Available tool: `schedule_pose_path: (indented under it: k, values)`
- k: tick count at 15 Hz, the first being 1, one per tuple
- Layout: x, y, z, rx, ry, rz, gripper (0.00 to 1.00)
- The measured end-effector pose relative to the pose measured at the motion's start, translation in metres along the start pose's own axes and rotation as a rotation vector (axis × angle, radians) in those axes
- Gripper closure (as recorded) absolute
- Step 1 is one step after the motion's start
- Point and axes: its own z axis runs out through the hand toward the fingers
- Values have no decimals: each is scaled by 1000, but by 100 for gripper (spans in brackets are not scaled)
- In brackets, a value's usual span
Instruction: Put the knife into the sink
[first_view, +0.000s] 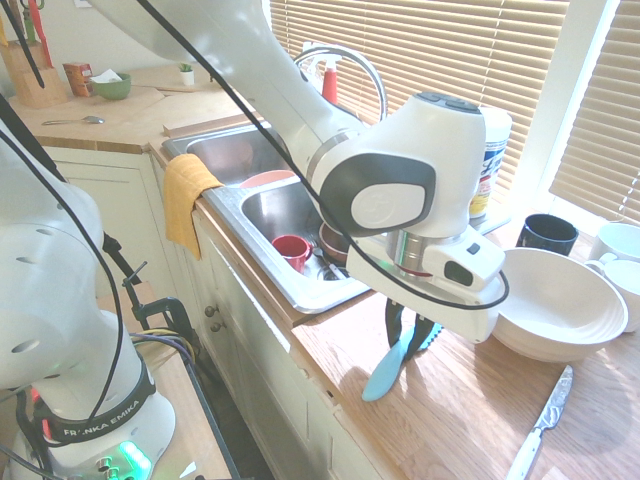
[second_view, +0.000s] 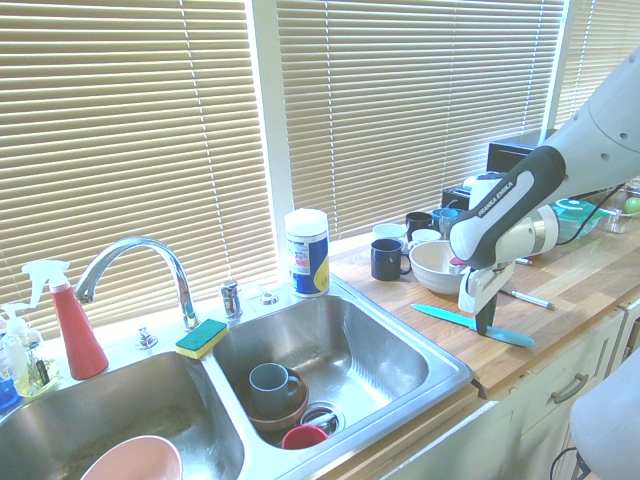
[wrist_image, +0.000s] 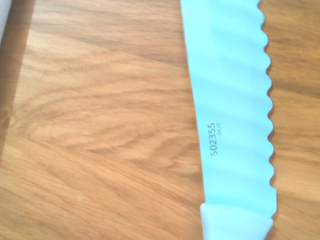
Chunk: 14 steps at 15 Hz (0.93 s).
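End effector (first_view: 410, 335) looks pinched on the knife (first_view: 392, 365) lying flat on the worktop (first_view: 450, 410) just right of the sink (second_view: 420, 345); thin slick plastic could slip or pivot on lifting.

Knife (second_view: 470, 323) flat on wooden countertop (second_view: 570, 285)

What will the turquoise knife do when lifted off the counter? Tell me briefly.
The turquoise knife has a blade set into a separate handle and is probably light. It lies flat on the wooden counter, unlikely to roll. The gripper straddles it near the handle, so the long blade may droop or pivot; its smooth surface could slip.
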Motion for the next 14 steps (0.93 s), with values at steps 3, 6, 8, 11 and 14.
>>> schedule_pose_path:
  k: [3, 6, 8, 11, 14]
  values:
    - [0, 0, -1, 4, -2, 6, 100]
    - [6, -1, -10, 26, -1, 26, 100]
    - [12, -2, -30, 40, 12, 31, 100]
    - [12, -6, -66, 60, 44, 24, 100]
    - [8, -12, -104, 83, 76, 16, 100]
